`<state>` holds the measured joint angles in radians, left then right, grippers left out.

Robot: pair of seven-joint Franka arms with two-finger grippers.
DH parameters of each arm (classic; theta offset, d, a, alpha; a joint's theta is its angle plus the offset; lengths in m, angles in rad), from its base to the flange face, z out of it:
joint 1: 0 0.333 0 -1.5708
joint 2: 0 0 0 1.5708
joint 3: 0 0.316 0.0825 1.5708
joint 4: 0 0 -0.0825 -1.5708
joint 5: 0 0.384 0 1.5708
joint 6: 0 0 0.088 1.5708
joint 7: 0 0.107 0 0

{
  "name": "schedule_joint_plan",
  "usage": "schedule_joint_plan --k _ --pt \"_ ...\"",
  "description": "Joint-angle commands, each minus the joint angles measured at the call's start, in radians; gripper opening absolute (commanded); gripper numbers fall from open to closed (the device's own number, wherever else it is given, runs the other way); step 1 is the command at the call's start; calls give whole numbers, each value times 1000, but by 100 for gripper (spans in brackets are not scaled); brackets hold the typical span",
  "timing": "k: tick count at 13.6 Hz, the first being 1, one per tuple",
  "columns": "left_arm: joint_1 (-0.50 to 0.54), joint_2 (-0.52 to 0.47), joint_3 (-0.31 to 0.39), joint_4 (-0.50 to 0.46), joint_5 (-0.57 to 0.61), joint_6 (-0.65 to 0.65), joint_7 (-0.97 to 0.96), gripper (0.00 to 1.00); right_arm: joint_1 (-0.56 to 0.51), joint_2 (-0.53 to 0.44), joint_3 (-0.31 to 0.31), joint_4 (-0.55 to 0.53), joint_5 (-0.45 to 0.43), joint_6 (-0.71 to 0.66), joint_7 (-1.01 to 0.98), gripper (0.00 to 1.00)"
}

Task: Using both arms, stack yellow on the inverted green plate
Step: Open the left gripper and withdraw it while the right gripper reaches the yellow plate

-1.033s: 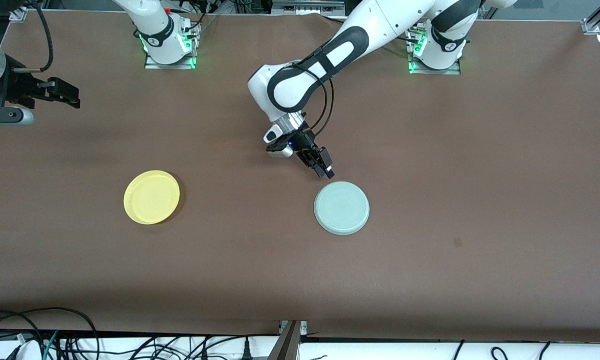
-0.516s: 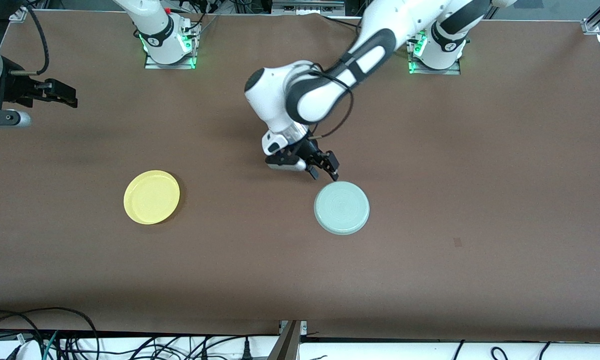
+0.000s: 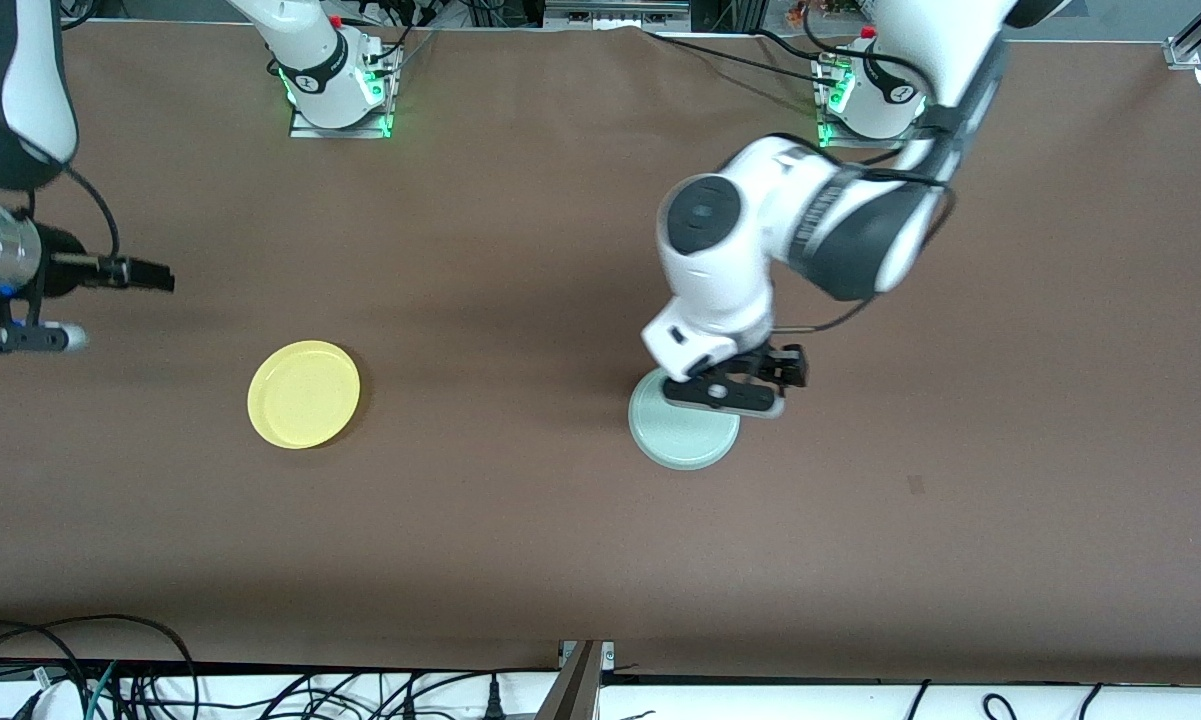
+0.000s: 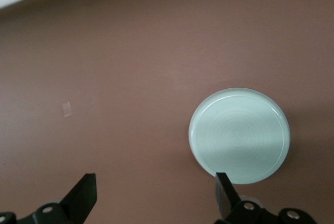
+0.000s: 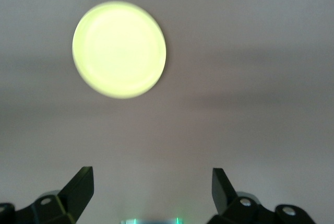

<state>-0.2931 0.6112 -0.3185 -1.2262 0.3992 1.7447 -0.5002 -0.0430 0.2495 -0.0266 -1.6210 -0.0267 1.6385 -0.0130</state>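
The green plate (image 3: 685,441) lies upside down on the brown table, its ringed underside up, also clear in the left wrist view (image 4: 238,135). My left gripper (image 3: 788,368) hangs open and empty above the plate's edge toward the left arm's end, and the wrist hides part of the plate; in its own view the left gripper (image 4: 155,197) spans bare table beside the plate. The yellow plate (image 3: 303,407) lies rim up toward the right arm's end, and it also shows in the right wrist view (image 5: 119,49). My right gripper (image 3: 150,275) hovers open and apart from it, holding nothing (image 5: 151,186).
Both arm bases (image 3: 338,90) (image 3: 870,100) stand at the table's back edge. Cables (image 3: 110,670) run along the front edge near the camera. A small mark (image 3: 916,485) sits on the table toward the left arm's end.
The left arm swung from beside the green plate to above it, and its fingers spread wide. The green plate stayed put. The right arm shifted a little toward the yellow plate.
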Motion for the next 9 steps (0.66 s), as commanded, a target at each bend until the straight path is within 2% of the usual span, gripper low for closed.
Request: schedule_joint_plan --k 1,4,6,9 --pt "70 -83 88 -49 -193 16 118 100 -14 95 10 9 27 105 -5 100" --pt "166 -169 157 -110 -330 10 259 100 -41 224 10 3 138 213 -5 100" --pt "202 -218 209 -151 -385 1 308 100 -63 252 10 -51 146 303 -15 100" --pt "265 -272 242 -162 -444 -88 367 100 -81 261 10 -187 149 524 -65 100"
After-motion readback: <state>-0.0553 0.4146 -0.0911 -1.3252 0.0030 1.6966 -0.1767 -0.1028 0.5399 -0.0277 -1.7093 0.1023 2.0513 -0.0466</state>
